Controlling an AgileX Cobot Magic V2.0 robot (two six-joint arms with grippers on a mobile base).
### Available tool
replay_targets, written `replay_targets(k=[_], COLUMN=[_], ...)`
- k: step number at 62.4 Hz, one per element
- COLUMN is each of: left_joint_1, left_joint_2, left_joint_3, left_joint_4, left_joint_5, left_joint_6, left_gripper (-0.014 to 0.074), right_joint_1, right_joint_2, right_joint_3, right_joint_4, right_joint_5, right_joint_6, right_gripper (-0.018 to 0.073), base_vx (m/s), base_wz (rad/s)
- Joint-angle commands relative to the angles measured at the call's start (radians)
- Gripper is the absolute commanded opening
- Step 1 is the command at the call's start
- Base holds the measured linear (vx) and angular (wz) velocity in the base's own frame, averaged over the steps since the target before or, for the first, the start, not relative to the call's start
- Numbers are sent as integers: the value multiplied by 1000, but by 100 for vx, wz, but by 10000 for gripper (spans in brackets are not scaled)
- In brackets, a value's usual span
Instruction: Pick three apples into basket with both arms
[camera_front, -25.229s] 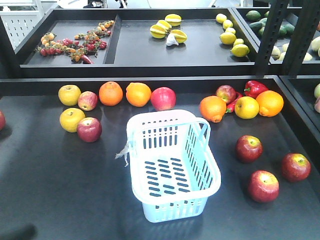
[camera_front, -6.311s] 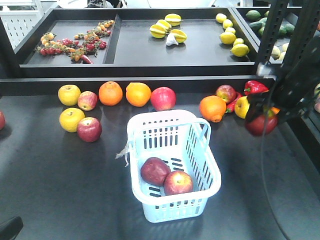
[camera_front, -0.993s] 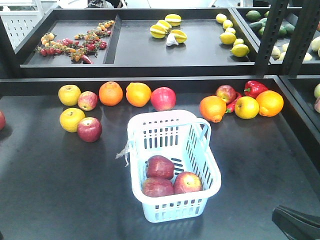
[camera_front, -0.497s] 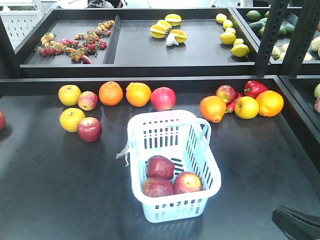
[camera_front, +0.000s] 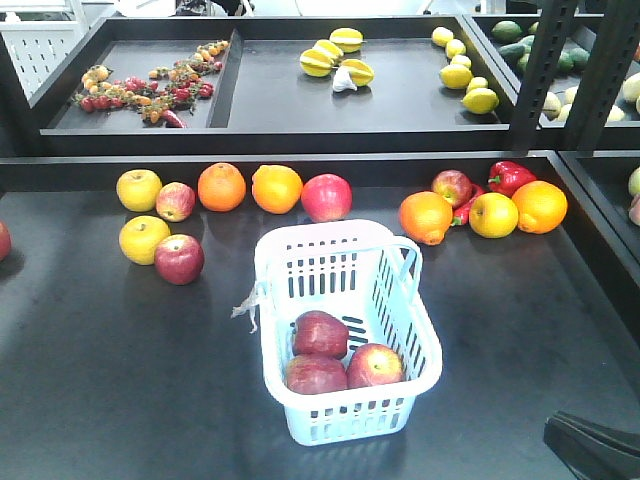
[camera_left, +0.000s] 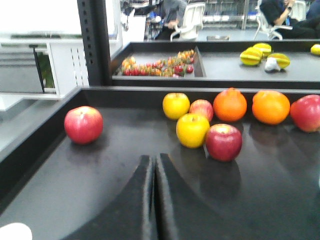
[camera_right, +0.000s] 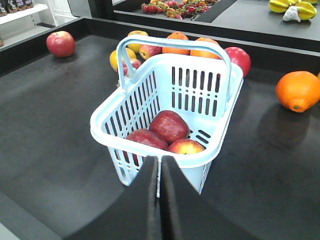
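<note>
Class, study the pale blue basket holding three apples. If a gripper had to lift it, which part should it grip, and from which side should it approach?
Probably the handle of the basket: it stands upright as a thin flat bar arching clear above the apples. Come from above, jaws closing across the bar's middle, where the load should hang level.

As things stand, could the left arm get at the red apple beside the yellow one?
Probably yes. In the left wrist view the left hand is shut and empty, and the red apple sits ahead, slightly right, with bare table between. The yellow apple crowds its left side.
</note>
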Motion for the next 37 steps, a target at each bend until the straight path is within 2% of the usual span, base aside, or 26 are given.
replay_targets(k=[1, 37], left_joint_1=[3, 3], left_joint_2=[-23, -23], left_joint_3=[29, 28], left_joint_4=[5, 7], left_joint_5=[-100, -104], left_joint_6=[-14, -12], left_gripper=[-7, -7], right_joint_1=[1, 1], right_joint_2=[10, 10], right_joint_3=[-27, -27], right_joint_4=[13, 13], right_joint_5=[-52, -52], right_joint_6=[0, 0], right_gripper=[-3, -3], base_vx=[0, 0], base_wz=[0, 0])
